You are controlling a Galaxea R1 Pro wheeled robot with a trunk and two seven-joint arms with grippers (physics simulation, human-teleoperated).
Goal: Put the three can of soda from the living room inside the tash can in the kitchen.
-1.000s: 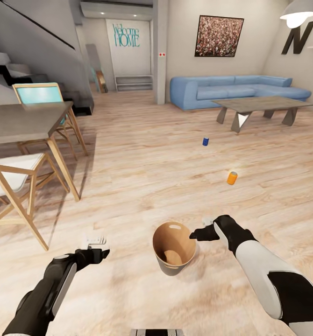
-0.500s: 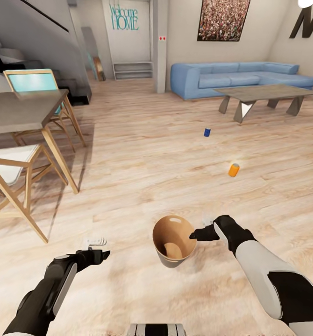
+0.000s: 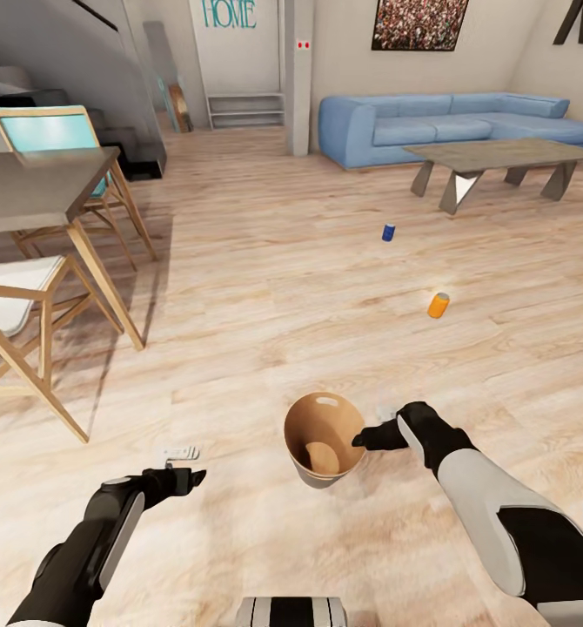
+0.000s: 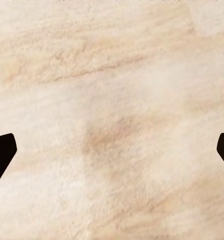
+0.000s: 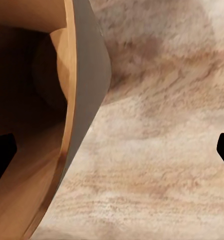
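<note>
The tash can (image 3: 302,428), grey outside and tan-brown inside, stands upright on the wood floor just in front of me. My right gripper (image 3: 371,426) is open at its right rim. In the right wrist view the gripper (image 5: 112,155) straddles the bin's grey wall (image 5: 89,75), one fingertip inside and one outside. My left gripper (image 3: 185,464) hangs open over bare floor to the bin's left, with nothing between its fingers (image 4: 112,155). A dark blue can of soda (image 3: 388,232) and an orange one (image 3: 438,305) rest on the floor farther ahead, towards the living room.
A blue corner sofa (image 3: 448,126) and a low coffee table (image 3: 500,155) stand at the far right. A dining table (image 3: 39,187) with wooden chairs (image 3: 22,305) lines the left side. A pillar (image 3: 298,70) rises at the far centre. Open floor lies between me and the cans.
The whole picture has shifted, so the camera has moved: sofa, tables and cans sit higher in the view. The bin sits slightly higher against my right gripper. Both arms keep their places.
</note>
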